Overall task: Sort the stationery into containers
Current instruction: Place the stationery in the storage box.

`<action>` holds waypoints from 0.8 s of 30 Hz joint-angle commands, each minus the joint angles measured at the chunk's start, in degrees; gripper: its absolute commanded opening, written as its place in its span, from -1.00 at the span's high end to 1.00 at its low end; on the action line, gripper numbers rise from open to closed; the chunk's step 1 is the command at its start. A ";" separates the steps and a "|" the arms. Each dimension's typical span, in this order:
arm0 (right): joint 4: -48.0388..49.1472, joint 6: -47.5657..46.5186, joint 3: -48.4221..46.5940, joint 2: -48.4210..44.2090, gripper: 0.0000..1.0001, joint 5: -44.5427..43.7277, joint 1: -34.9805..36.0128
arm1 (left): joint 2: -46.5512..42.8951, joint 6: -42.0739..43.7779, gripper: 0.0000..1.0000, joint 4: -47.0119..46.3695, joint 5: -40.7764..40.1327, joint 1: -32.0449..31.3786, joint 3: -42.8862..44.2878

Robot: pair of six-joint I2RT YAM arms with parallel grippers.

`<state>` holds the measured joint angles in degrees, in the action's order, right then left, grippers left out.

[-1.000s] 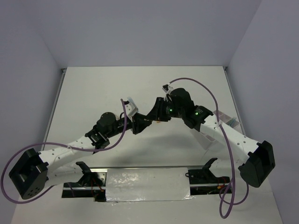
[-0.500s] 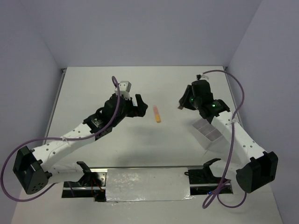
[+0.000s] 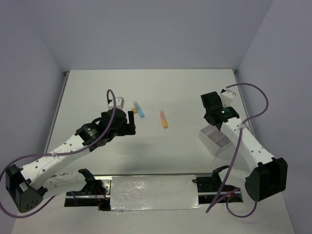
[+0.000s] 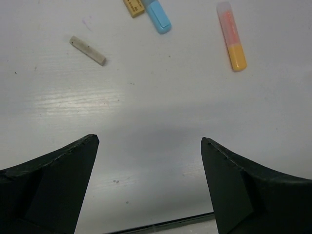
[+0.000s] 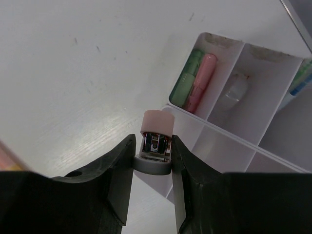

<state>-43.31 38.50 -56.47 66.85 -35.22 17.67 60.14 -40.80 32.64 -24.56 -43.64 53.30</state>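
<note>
The left gripper [image 4: 151,183] hovers over the white table [image 3: 195,92] with its jaws spread wide and nothing between them. On the bare surface ahead of it lie four loose pieces, well apart from the tray: an orange-and-pink marker [image 4: 232,35], a blue marker [image 4: 158,15] just beside a tan eraser [image 4: 134,7] at the top edge of the wrist view, and a pale grey stick [image 4: 87,50] off on its own. The right gripper [image 5: 155,146] pinches a small pink-capped piece [image 5: 157,127] with a metal middle and a grey base; what it is cannot be told. In the right wrist view it sits at the near corner of the white divided tray [image 5: 222,41]. In that tray a green marker [image 5: 187,78] and a pink marker [image 5: 201,83] lie side by side in one compartment, and a clear tape ring [image 5: 234,92] sits in the next.
</note>
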 commanded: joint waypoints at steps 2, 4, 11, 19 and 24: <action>-1.60 4.91 1.01 0.65 1.00 -4.33 -0.53 | -1.08 0.54 -0.99 0.93 -0.23 -0.04 -0.82; -1.43 5.27 1.53 1.00 1.00 -3.81 -0.44 | -0.64 0.46 -0.99 0.93 0.12 -0.04 -1.09; 1.12 4.56 4.17 0.12 1.00 -2.22 -0.53 | 0.15 0.89 -0.99 -0.30 1.97 -0.04 -1.09; 1.30 5.00 5.58 -0.93 0.88 -0.82 -0.53 | -0.20 1.16 -0.99 -1.18 2.67 -0.04 -1.53; 1.57 4.57 6.11 -1.02 0.72 0.07 -0.53 | 0.24 1.51 -0.99 -1.44 3.99 -0.04 -1.53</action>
<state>-43.24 42.44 -50.24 67.18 -34.54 17.37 60.01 -40.49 32.75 -21.82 -43.64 52.12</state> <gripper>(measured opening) 0.397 0.994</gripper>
